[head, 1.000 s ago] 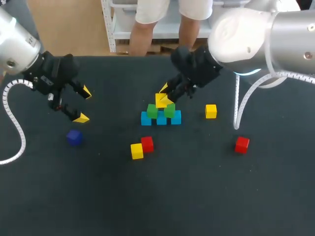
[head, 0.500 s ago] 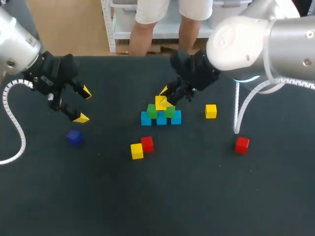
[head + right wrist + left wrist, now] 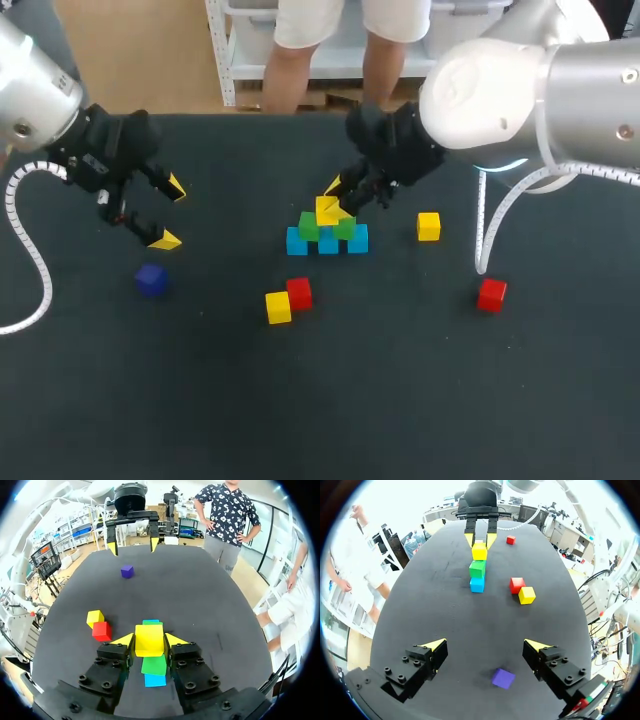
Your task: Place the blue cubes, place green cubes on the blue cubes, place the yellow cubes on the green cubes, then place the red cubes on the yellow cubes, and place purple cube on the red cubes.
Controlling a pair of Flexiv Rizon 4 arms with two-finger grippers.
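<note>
Head view, frame centre: the right end effector [image 3: 338, 197] grasps a smooth yellow cube [image 3: 325, 211] atop green cubes [image 3: 309, 228] over blue cubes [image 3: 297, 241]. Left wrist view: the left end effector [image 3: 485, 645], released, hangs near a purple cube [image 3: 503, 678]. Right wrist view: both fingers [image 3: 123, 640] press the yellow cube.

On the table [image 3: 400, 400], counted by colour: three blue cubes [image 3: 297, 241] [image 3: 328, 244] [image 3: 358, 240], two green cubes [image 3: 309, 227] [image 3: 345, 228], three yellow cubes [image 3: 326, 209] [image 3: 428, 226] [image 3: 278, 307], two red cubes [image 3: 299, 293] [image 3: 491, 295] and a single purple cube [image 3: 151, 280], eleven in all. Over it are two robot arms, one left arm [image 3: 40, 90] and one right arm [image 3: 540, 80].
</note>
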